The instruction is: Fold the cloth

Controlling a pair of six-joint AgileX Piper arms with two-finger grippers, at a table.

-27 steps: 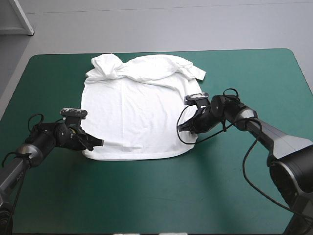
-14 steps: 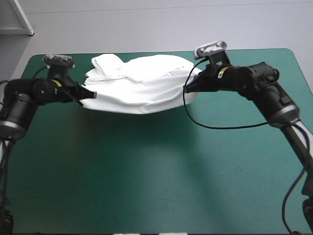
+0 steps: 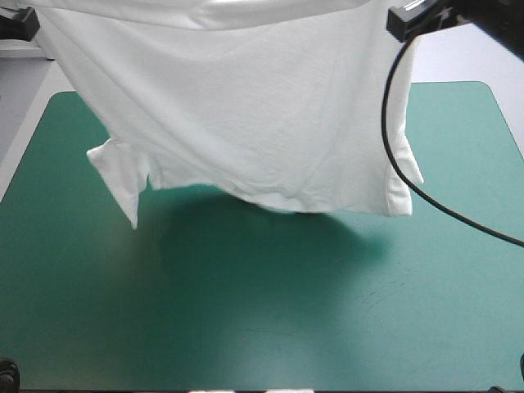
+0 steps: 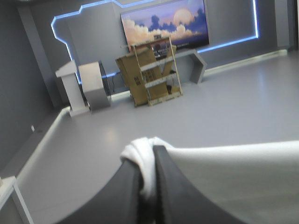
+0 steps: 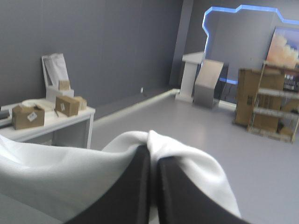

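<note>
closest in, my left gripper (image 4: 147,151) is pinched tight on a bunched corner of the t-shirt (image 4: 233,177), white cloth squeezed up between the black fingers. my right gripper (image 5: 149,151) is clamped the same way on the opposite corner, cloth spilling off to both sides. that is the change: earlier the shirt lay spread flat on the surface with me at its two near hem corners, just before this it was only sagging between my arms, and now both arms are up high and the whole garment hangs from them like a wide curtain. in the high view it drops from 12 o'clock to about the middle, a sleeve (image 3: 119,176) dangling at 9 o'clock and the other sleeve (image 3: 401,184) at 3 o'clock. i judge it hangs free of the surface (image 3: 262,327), since a shadow (image 3: 246,221) lies under its lower edge, though i cannot be sure of the gap. for the fold this reads as the straightening step: the cloth looks smooth, so laying it back down flat should come next, with the folding itself not yet begun. toward 6 o'clock the teal-green cover shows bare, which leaves room to lay it. farther off, both wrist views look level past the table into the room.
</note>
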